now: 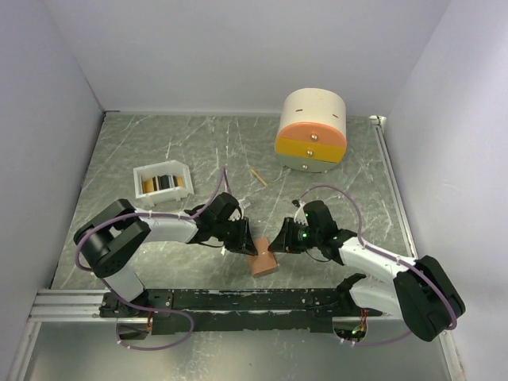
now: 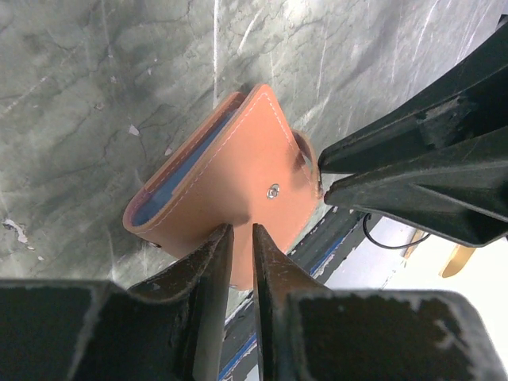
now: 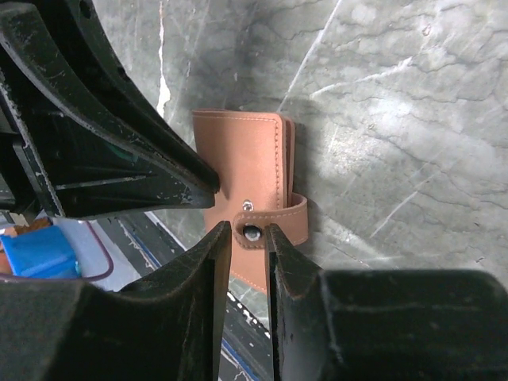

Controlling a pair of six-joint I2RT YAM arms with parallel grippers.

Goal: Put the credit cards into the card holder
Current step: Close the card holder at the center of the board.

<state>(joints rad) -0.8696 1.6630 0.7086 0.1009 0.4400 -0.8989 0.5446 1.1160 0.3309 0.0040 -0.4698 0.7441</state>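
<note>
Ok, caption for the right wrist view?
Right claw is open at the snap strap of the folded salmon card holder; left claw is part open at its face.

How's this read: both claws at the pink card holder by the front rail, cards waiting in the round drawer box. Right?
One slip: the cards wait in the white tray, not the round drawer box; the top external view shows it. The rest stands: left claw and right claw at the pink card holder by the front rail.

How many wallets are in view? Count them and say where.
1. The wallet, folded shut, is between the left arm and right arm. Another could hide in the round box.
</note>
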